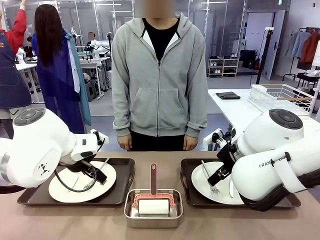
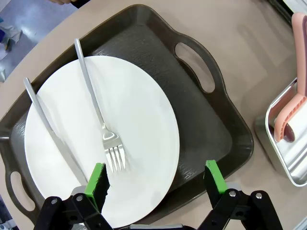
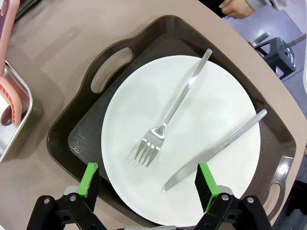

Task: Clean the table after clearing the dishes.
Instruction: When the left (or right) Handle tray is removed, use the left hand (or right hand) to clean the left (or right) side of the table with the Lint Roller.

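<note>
Two white plates lie on dark brown handled trays on the taupe table [image 1: 75,222]. The left plate [image 1: 65,192] on its tray [image 1: 125,172] carries a fork [image 2: 103,122] and a knife [image 2: 50,136]. My left gripper [image 2: 156,179] hovers open just above that plate's near rim, one pad [image 2: 97,178] over the plate. The right plate [image 3: 192,110], on its tray [image 3: 79,139], holds a fork [image 3: 168,120] and a knife [image 3: 216,148]. Above its near edge, my right gripper [image 3: 148,179] stands open with nothing between its pads.
A small steel pan [image 1: 153,212] with a pink-handled cleaning tool [image 1: 153,179] sits between the trays at the front. A person in a grey hoodie [image 1: 159,75] stands at the far edge, hands down. A white table with a wire rack [image 1: 280,97] is at back right.
</note>
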